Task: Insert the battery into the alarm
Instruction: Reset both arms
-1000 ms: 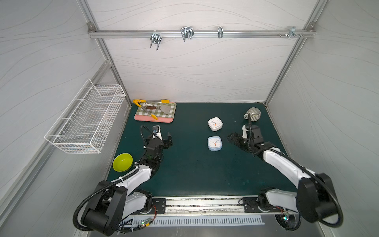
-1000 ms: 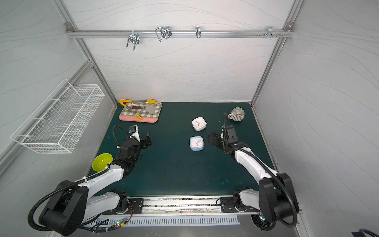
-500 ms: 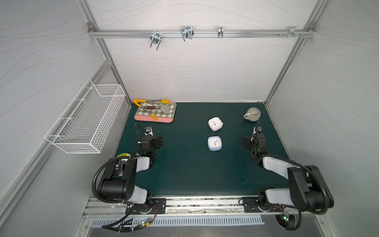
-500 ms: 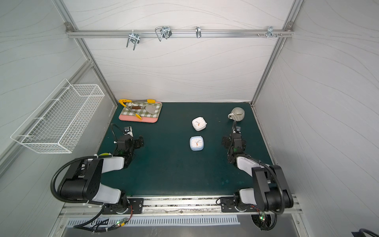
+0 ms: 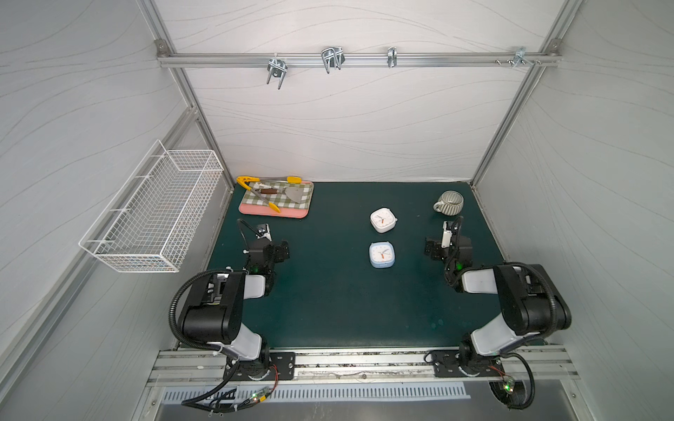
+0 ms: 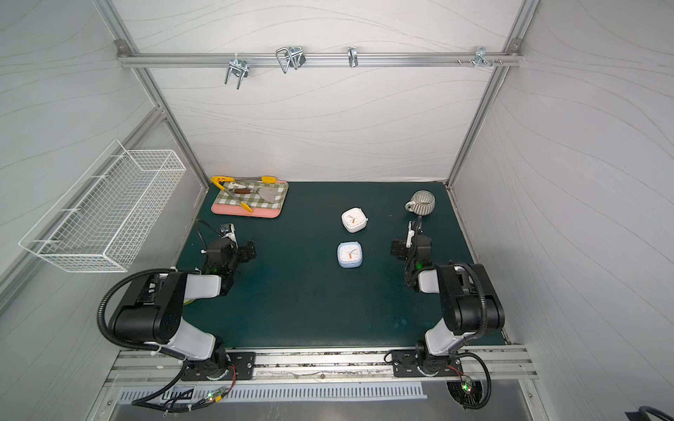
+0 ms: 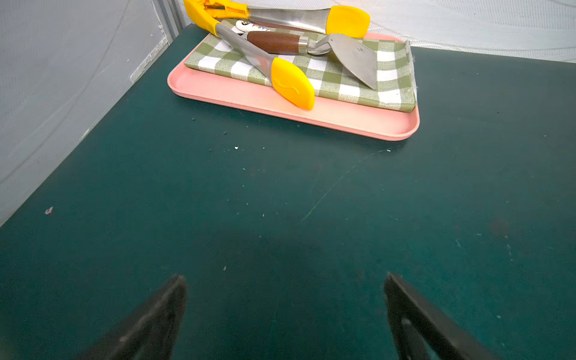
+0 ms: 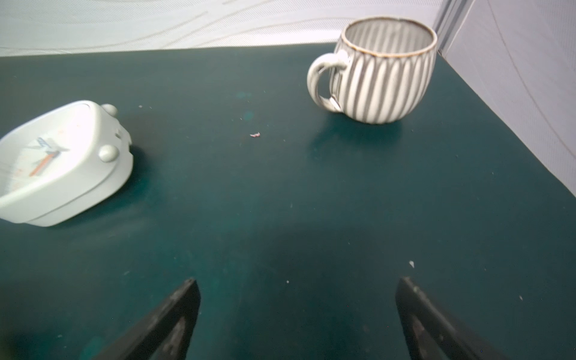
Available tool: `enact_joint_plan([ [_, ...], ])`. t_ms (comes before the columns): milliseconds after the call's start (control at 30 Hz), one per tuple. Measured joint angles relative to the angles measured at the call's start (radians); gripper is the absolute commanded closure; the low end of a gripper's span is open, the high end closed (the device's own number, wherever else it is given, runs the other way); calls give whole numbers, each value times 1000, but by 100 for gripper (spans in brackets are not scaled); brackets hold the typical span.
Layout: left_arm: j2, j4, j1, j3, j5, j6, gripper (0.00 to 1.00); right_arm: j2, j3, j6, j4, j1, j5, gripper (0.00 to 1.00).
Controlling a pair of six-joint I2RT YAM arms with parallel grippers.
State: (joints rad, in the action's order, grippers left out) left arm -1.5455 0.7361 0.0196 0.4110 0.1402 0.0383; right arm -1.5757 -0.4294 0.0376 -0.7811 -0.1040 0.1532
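Two alarm clocks lie face up mid-table in both top views: a white one (image 5: 383, 220) and, nearer the front, a light blue one (image 5: 382, 254). The right wrist view catches the white alarm (image 8: 62, 162) off to one side. My left gripper (image 5: 282, 251) rests low over the mat at the left, open and empty (image 7: 285, 279). My right gripper (image 5: 434, 249) sits right of the blue alarm, open and empty (image 8: 297, 282). A small white item with coloured print (image 7: 249, 25) lies on the tray's cloth; I cannot tell whether it is the battery.
A pink tray (image 5: 255, 212) at the back left carries a green checked cloth, yellow tongs (image 7: 291, 84) and a spatula (image 7: 352, 56). A striped mug (image 5: 449, 201) stands at the back right, also in the right wrist view (image 8: 383, 68). A wire basket (image 5: 153, 215) hangs on the left wall.
Both arms have drawn back from a stretched-out reach and folded down at the table's sides. Both grippers stayed open and the alarms have not moved.
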Motion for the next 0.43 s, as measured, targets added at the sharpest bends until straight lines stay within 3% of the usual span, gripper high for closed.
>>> enact_joint_plan([
  [433, 0, 0, 0, 0, -2, 0, 1, 0, 0, -5, -6, 0, -16, 1],
])
